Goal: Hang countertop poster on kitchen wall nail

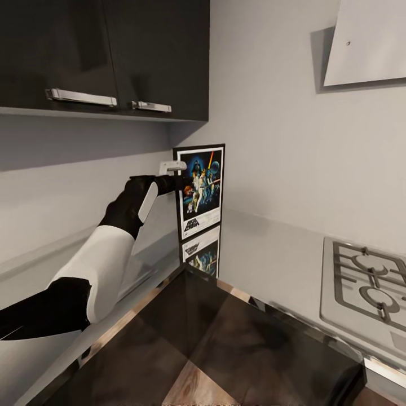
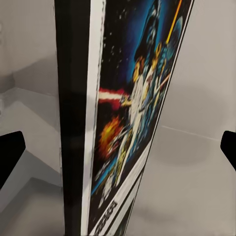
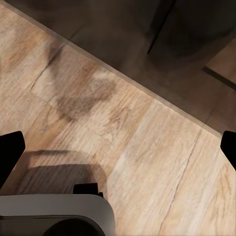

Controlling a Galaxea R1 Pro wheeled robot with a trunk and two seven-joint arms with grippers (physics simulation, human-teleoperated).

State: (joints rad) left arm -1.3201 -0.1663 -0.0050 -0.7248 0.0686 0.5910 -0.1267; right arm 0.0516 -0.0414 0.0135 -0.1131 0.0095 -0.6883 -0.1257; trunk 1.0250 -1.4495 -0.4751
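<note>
Holds the left tool (image 1: pixel 180 173) spread wide, pinching nothing: in the left wrist view (image 2: pixel 118 150) shows one dark fingertip (image 2: pixel 10 155) at each side, both apart from anything. Finds the poster (image 2: pixel 132 113) in the gap between them, its thin black frame edge turned toward the tool, its printed face slanting away toward one finger. Cannot tell whether either pad already touches the frame; looks like not.

Seen from the head: reaches with the left arm (image 1: pixel 101 259) to the far corner, meeting the poster (image 1: pixel 202 192) at the upper part of its left edge. Stands upright there, long axis vertical, bottom edge on the pale surface (image 1: pixel 270 248), back close to the far wall, mirrored in the shiny top below. Lies below the dark wall cabinets (image 1: pixel 113 56) and well left of the gas hob (image 1: pixel 366 282).

Judging from this: needs only a closing across the thin dimension, with the jaw line square to the poster's face, then a lift straight up along the long axis. Risks a slanted pinch, since the face is not square to the fingers.

Hangs the right tool (image 3: pixel 118 147) low over the wooden floor (image 3: pixel 147 113), also spread and empty, far from the poster; clearly the left is the nearer.
</note>
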